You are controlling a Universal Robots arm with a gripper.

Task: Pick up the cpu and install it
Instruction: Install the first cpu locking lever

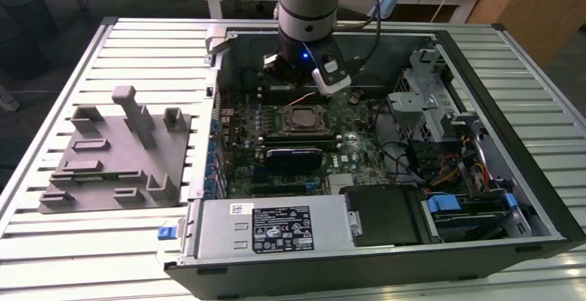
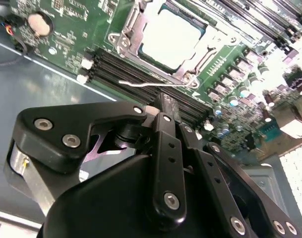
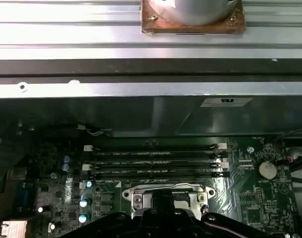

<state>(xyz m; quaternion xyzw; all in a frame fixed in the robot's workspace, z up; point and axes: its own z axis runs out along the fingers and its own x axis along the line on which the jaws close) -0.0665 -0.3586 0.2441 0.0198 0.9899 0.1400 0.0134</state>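
Slatted table point(image 1: 137, 54); arm point(image 1: 311, 3) upright, gripper point(image 2: 153, 108) near cpu point(image 2: 169, 37).

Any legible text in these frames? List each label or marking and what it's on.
Nothing can be read.
Big label on the power supply: print too small.
Small sticker above it: too small.
Wall sticker on the case: blurred.
White markings on the motherboard by the memory slots: too small.
cpu top: washed out by glare, nothing legible.
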